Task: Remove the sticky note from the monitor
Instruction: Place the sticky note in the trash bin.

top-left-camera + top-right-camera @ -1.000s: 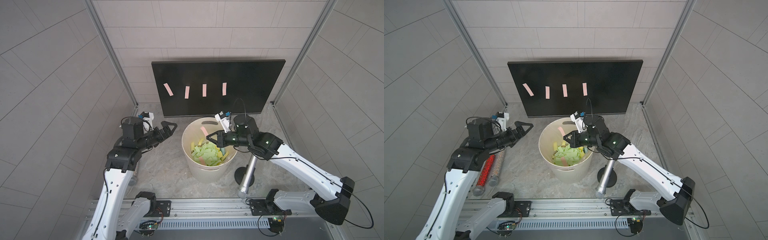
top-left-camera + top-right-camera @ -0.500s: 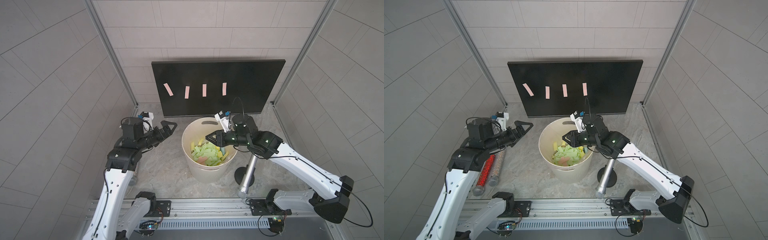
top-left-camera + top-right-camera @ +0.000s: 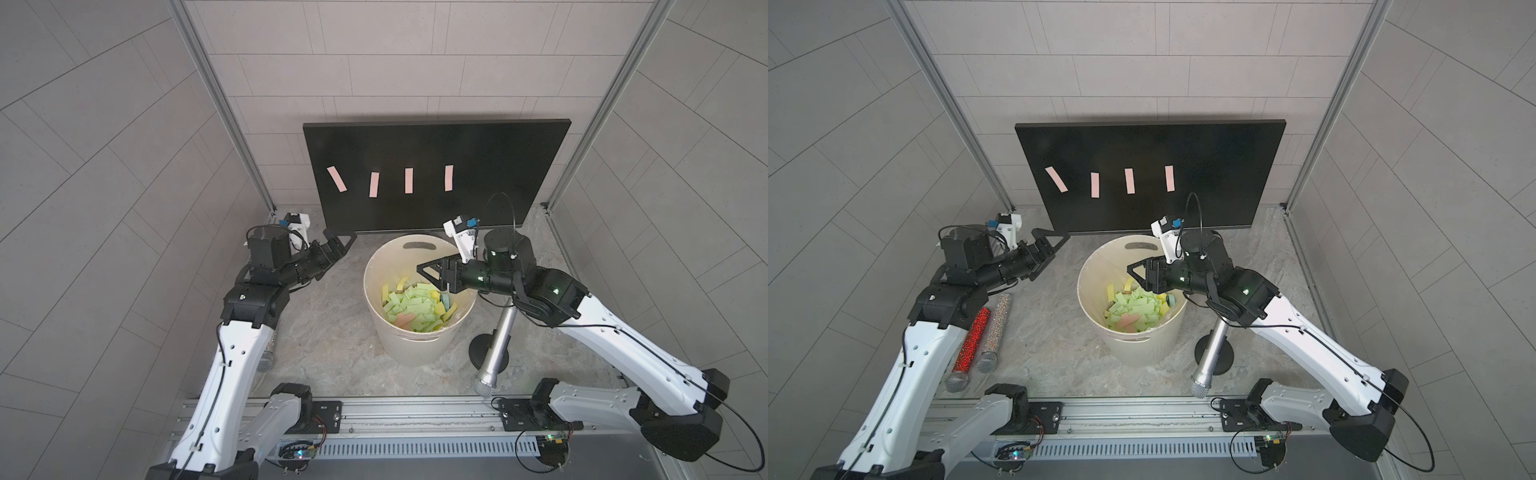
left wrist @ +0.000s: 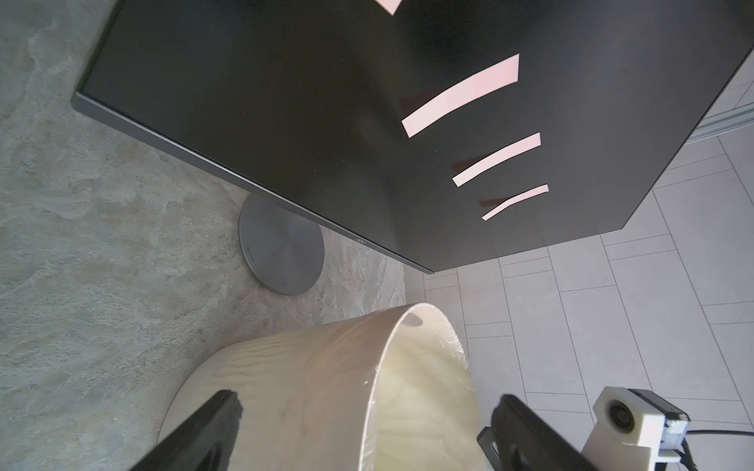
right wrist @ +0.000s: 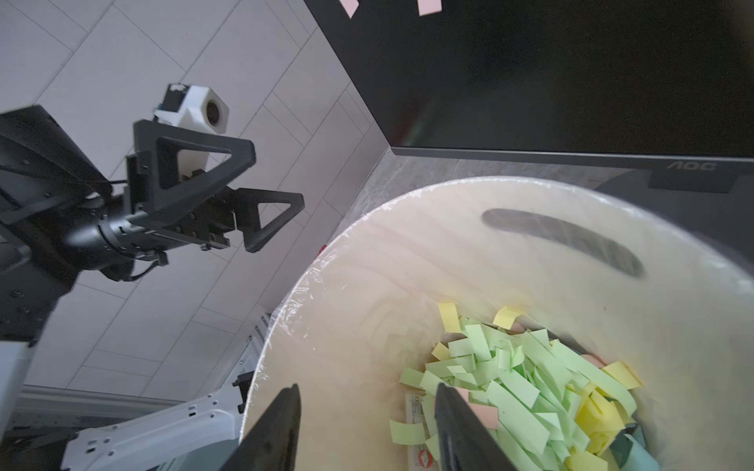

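The right gripper [image 3: 426, 274] hangs over the mouth of the cream bucket [image 3: 415, 345], its two fingers [image 5: 281, 428] parted with nothing between them. Directly beneath it, inside the bucket, lies a heap of paper strips [image 3: 411, 303], mostly green with some yellow and a few pink. Beyond this gripper, past the bucket's far rim, the monitor [image 3: 478, 166] stands upright on a round base [image 4: 281, 248] on the desk [image 3: 328, 332]. Four pink sticky notes [image 3: 409, 180] are stuck in a row on its dark screen, above and to the left of the right gripper. The leftmost note is tilted and the other three are nearly upright. The left gripper [image 3: 340, 236] is held apart from the bucket on its left side, jaws spread wide and empty, near the monitor's lower left corner but clear of it. Behind the right gripper, under its arm, a silver microphone [image 3: 494, 353] stands on a black round stand. Behind the left gripper, beside that arm, a red glitter microphone [image 3: 971, 336] and a silver glitter microphone [image 3: 994, 328] lie side by side on the desk, seen in a top view.
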`<state>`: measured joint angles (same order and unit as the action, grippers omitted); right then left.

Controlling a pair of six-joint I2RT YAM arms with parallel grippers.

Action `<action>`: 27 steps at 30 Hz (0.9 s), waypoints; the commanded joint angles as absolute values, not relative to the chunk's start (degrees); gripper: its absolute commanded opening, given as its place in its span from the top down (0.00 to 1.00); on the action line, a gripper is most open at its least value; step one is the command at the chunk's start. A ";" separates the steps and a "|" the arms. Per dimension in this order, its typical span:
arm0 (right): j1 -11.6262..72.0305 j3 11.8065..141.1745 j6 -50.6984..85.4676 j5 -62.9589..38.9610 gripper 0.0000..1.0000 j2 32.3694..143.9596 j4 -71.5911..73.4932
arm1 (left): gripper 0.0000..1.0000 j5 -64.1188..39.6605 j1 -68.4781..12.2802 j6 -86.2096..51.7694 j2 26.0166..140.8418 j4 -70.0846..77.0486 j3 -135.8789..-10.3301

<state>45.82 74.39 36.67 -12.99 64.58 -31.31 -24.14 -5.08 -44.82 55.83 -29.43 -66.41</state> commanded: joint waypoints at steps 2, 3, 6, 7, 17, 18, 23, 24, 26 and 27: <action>44.51 71.87 36.17 -11.63 0.37 60.66 -26.99 | 0.01 -25.88 -4.01 -48.22 57.73 -22.29 -66.12; 44.02 71.28 36.13 -11.68 0.35 59.72 -26.20 | 0.01 -25.77 -3.94 -48.92 58.17 -21.28 -66.10; 42.39 69.31 36.12 -12.08 0.29 57.13 -24.32 | 0.01 -25.29 -3.47 -51.26 59.51 -18.09 -66.01; 41.75 68.77 36.12 -12.31 0.28 56.43 -23.90 | 0.01 -24.95 -3.28 -52.11 59.77 -16.76 -65.75; 36.39 65.87 35.99 -14.58 0.15 51.72 -23.29 | 0.01 -23.17 -1.96 -59.77 63.06 -0.95 -62.76; 36.12 65.69 35.95 -14.59 0.12 51.45 -23.29 | 0.01 -23.08 -1.83 -60.26 63.57 0.24 -62.83; 34.62 64.88 35.15 -13.89 0.00 49.81 -23.28 | 0.01 -22.98 -1.20 -62.54 66.93 4.88 -63.38; 34.29 64.86 35.01 -13.79 0.00 49.56 -23.27 | 0.01 -22.84 -1.15 -62.91 67.67 5.51 -63.69; 33.67 64.86 34.79 -13.78 0.00 49.24 -23.21 | 0.01 -22.30 -1.05 -63.58 68.84 6.87 -64.05; 33.44 64.86 34.68 -13.80 0.00 49.09 -23.16 | 0.01 -22.17 -1.02 -63.88 69.56 7.74 -64.26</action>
